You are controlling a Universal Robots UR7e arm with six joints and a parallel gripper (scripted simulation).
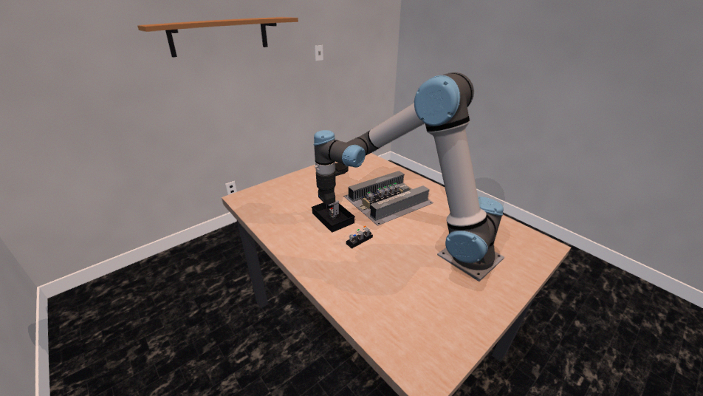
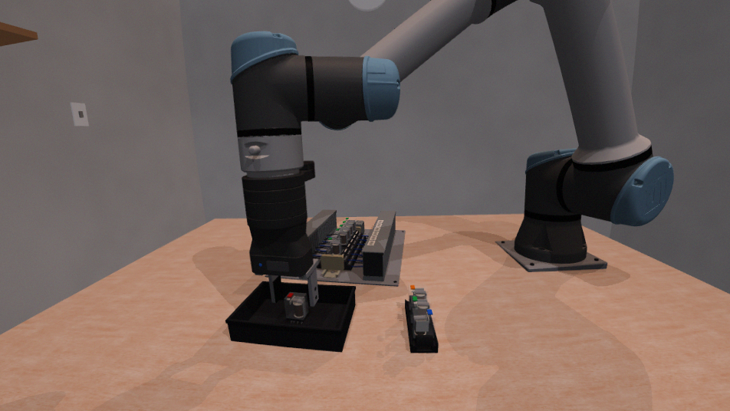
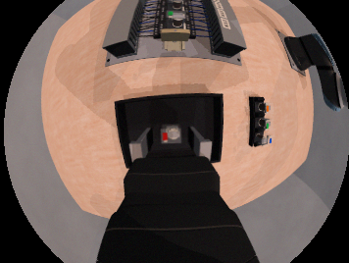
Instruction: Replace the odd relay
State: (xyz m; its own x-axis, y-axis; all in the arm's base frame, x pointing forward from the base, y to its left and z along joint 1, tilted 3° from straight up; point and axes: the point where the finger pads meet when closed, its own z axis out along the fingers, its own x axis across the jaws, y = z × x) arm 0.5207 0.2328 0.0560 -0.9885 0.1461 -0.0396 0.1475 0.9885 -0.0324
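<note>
I have the gripper (image 2: 294,291) hanging straight down over the black tray (image 2: 244,327), its fingers spread as wide as they go and closed on nothing. Directly below it, between the two fingertips (image 2: 274,290) but touching neither as far as I can judge from the exterior view, the red-button relay (image 2: 296,307) stands upright on the tray floor; in the wrist view its red button (image 3: 166,134) sits just under the hand, with one finger (image 3: 139,147) to either side. The finger ends reach down about to the level of the relay's top, inside the tray's walls. Beyond the hand, further out on the table (image 2: 511,357), lies the relay panel (image 2: 380,244) with its two dark ribbed rails, and between them the row of relays with green buttons (image 3: 171,13); the near end of that row, the one closest to the hand, shows a pale end block. Off to the side of the hand, near the tray but apart from it, a small black holder (image 2: 423,339) carries three spares in a line, with orange (image 2: 412,287), green (image 2: 415,297) and blue (image 2: 429,311) buttons. The arm's base plate (image 2: 595,264) sits well apart from the hand, across the table.
</note>
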